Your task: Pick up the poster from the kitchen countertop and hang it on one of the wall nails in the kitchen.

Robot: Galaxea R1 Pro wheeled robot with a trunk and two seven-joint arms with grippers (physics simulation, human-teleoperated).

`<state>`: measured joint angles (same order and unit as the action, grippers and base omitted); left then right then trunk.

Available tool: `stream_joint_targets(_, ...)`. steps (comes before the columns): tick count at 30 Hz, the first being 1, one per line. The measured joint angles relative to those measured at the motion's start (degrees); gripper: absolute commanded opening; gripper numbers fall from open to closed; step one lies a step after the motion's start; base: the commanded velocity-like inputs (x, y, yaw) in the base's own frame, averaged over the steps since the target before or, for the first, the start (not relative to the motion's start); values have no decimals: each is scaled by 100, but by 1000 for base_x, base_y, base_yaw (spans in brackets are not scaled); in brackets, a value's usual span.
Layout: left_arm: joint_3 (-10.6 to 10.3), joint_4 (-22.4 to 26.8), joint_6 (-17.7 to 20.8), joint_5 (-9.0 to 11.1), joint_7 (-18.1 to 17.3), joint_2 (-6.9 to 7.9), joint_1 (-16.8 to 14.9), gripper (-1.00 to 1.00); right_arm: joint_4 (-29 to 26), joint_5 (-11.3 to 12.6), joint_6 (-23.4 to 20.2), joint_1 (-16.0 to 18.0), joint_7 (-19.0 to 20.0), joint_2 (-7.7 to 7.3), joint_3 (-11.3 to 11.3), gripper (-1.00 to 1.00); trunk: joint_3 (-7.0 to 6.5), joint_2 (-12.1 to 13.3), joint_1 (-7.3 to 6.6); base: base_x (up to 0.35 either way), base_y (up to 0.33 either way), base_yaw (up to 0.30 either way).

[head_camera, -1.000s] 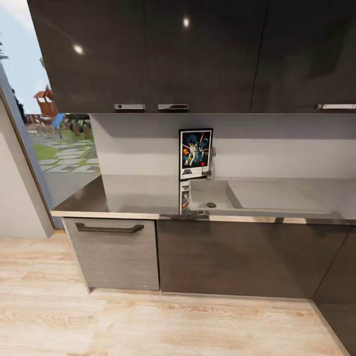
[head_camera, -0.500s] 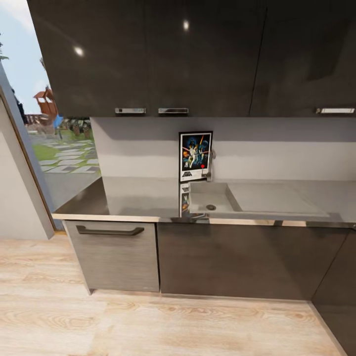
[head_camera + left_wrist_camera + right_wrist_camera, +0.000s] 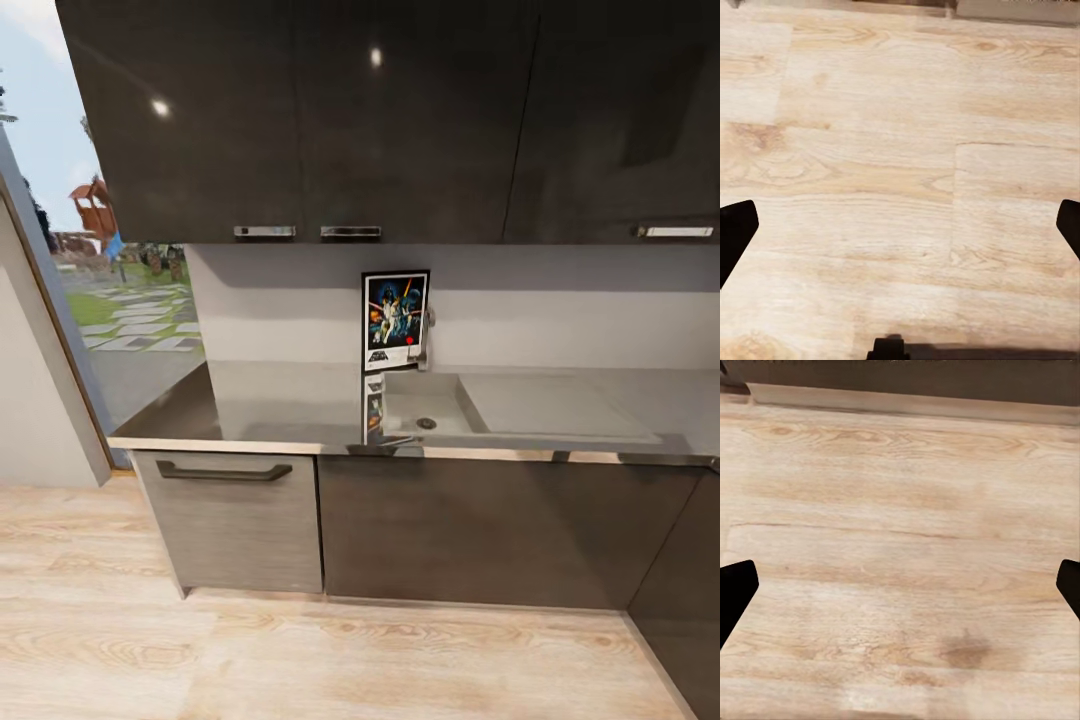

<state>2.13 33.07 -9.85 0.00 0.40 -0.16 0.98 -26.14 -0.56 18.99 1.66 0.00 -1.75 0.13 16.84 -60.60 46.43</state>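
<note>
The black-framed Star Wars poster [image 3: 396, 320] stands upright on the kitchen countertop [image 3: 280, 400], leaning against the pale backsplash right beside the chrome tap [image 3: 427, 342] and the inset sink [image 3: 425, 405]. Its reflection shows on the glossy counter below it. In the left wrist view my left gripper [image 3: 900, 232] is open over the wooden floor, its dark fingertips [image 3: 733, 229] at the frame's edges. My right gripper [image 3: 900, 589] is likewise open above the floor, with nothing between its fingers [image 3: 735, 585].
Dark glossy wall cabinets [image 3: 400, 120] hang above the counter. Below it are dark cabinet fronts [image 3: 480, 530] and a grey drawer front with a bar handle [image 3: 222, 470]. A large window [image 3: 110, 300] is on the left. Light wooden floor [image 3: 300, 650] lies before the cabinets.
The whole head view has shifted slightly, with counter and cabinets sitting a little lower in the picture: the camera moved. The poster stays in place.
</note>
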Motion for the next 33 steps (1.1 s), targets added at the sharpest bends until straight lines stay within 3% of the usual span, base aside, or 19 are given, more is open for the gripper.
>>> stream_joint_targets(22, 0, 0, 0, 0, 0, 0, 0, 100, -7, 0, 0, 1, 0, 0, -4, 100, -396, 883, -484, 0, 0, 0)
stream_joint_targets(33, 0, 0, 0, 0, 0, 0, 1, 100, -9, 0, 6, -1, 0, -8, -5, 100, -396, 885, -484, 0, 0, 0)
